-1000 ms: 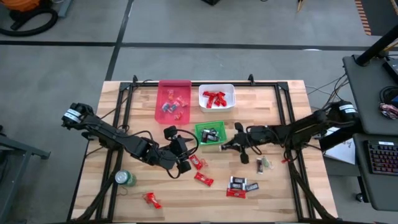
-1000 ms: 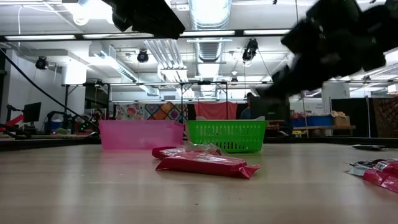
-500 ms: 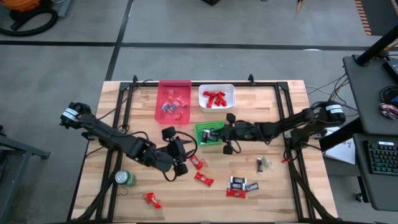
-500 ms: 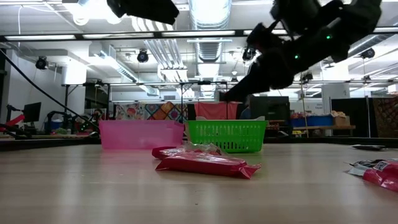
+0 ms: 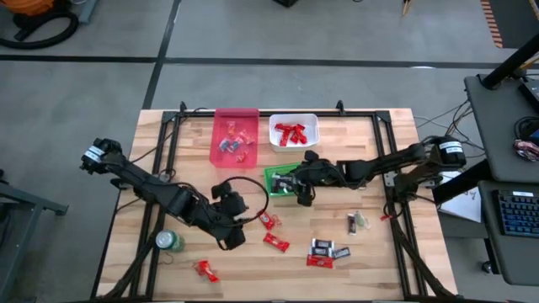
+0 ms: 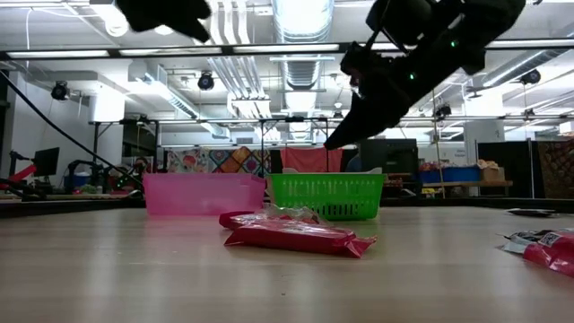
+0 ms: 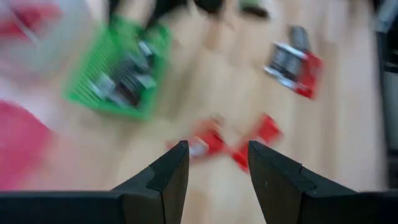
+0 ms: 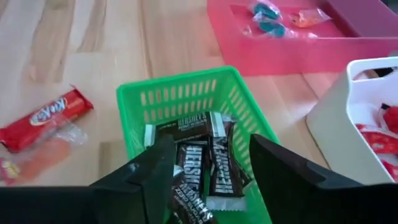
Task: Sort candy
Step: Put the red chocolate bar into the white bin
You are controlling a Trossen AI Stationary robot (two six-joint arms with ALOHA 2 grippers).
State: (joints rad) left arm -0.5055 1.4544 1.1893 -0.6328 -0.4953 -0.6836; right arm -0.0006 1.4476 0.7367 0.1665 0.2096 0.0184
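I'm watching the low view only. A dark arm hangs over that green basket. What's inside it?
Observer: Dark bars lie in the green basket; the right hand is open above them.
Visitor: Any bins besides the pink one?
Observer: A white bin behind the basket holds red candy.
Visitor: And the other arm?
Observer: The left hand, open, hovers over loose red candies on the table.

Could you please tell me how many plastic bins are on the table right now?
3: the pink bin at the far edge, the white bin beside it, and the green bin nearer the middle. None looks hidden.
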